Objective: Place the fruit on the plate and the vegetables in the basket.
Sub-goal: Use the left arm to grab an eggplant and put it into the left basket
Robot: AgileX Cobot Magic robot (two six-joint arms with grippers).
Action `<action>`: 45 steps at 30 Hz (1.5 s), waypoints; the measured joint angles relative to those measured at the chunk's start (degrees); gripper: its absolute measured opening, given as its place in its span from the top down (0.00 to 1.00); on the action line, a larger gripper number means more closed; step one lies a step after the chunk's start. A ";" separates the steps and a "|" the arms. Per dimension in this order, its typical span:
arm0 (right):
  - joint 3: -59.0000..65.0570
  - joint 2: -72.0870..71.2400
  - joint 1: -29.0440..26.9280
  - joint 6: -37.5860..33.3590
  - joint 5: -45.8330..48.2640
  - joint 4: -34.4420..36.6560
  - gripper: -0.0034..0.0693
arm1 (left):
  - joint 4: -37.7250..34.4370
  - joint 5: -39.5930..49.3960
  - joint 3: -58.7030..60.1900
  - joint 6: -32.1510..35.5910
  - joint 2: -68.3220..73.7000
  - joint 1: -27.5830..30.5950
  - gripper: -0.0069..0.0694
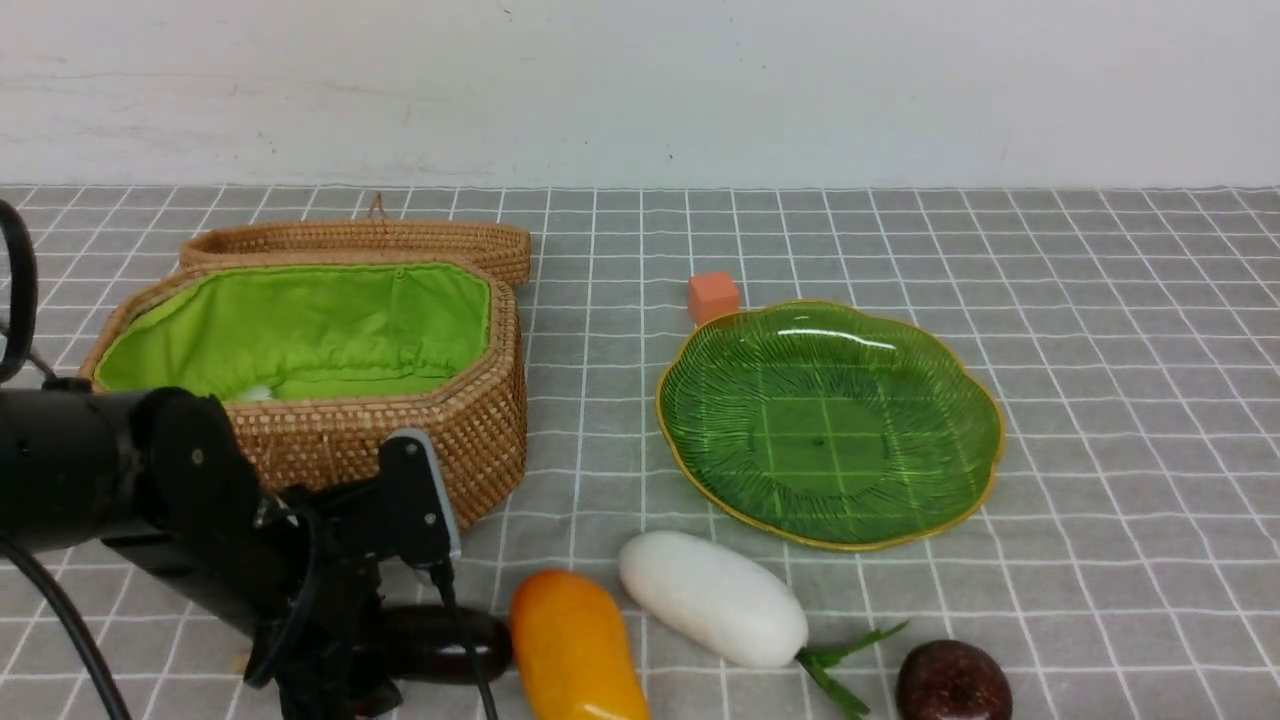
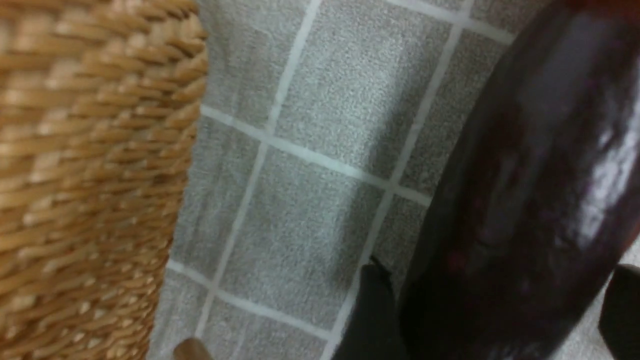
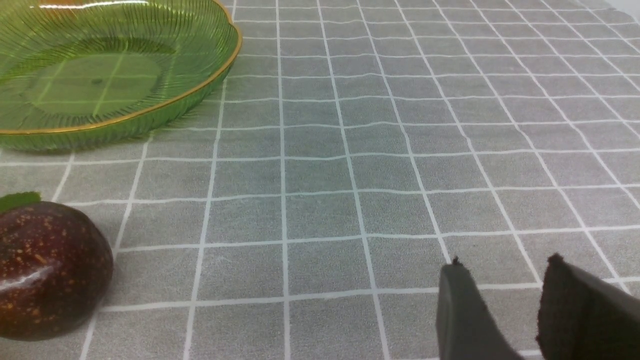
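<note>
Far left, the left gripper (image 2: 495, 320) is down on the checked cloth (image 1: 1100, 350) right in front of the open basket (image 1: 485, 420). Its fingers (image 2: 372, 310) sit either side of the eggplant (image 1: 440, 645), but whether they're squeezing or just close, can't tell. Next along lies the mango (image 1: 575, 650), with the radish (image 1: 710, 598) just beside it. The plate (image 1: 985, 440) sits behind them, the maroon ball (image 1: 950, 683) near its front edge. Over right, the right gripper (image 3: 520, 320) hangs low, jaws slightly parted around nothing.
</note>
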 joint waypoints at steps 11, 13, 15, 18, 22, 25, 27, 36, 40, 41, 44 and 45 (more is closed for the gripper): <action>0.00 0.00 0.00 0.00 0.00 0.00 0.62 | 0.75 7.41 -2.24 -0.05 -3.81 0.00 0.48; 0.00 0.00 0.00 0.00 0.00 0.00 0.62 | 1.56 8.76 -2.24 -0.15 -5.33 0.00 0.48; 0.00 0.00 0.00 0.00 0.00 0.00 0.62 | 2.53 10.16 -2.24 -0.21 -7.61 -0.04 0.48; 0.00 0.00 0.00 0.00 0.00 0.00 0.62 | 4.20 11.55 -2.24 -1.06 -11.49 -0.04 0.48; 0.00 0.00 0.00 0.00 0.00 0.00 0.62 | 9.21 11.04 -2.24 -3.85 -18.66 -0.06 0.48; 0.00 0.00 0.00 0.00 -0.05 0.00 0.62 | 13.96 7.30 -2.68 -8.32 -22.74 1.08 0.48; 0.00 0.00 0.00 0.00 -0.05 0.00 0.62 | 15.86 4.92 -3.94 -11.12 -23.73 2.76 0.48; 0.00 0.00 0.00 0.00 -0.05 0.00 0.62 | 26.70 -2.87 -16.14 -12.54 -13.79 7.61 0.48; 0.00 0.00 0.00 0.00 -0.05 0.00 0.62 | 27.20 -9.71 -16.37 -12.59 -8.07 7.61 0.48; 0.00 0.00 0.00 0.00 -0.05 0.00 0.62 | 27.14 -11.06 -16.37 -12.77 -6.99 7.61 0.48; 0.00 0.00 0.00 0.00 -0.05 0.00 0.62 | 27.14 -13.78 -16.37 -14.24 -4.33 7.61 0.48; 0.00 0.00 0.00 0.00 -0.05 0.00 0.62 | 27.14 -14.70 -16.37 -15.66 -3.32 7.61 0.48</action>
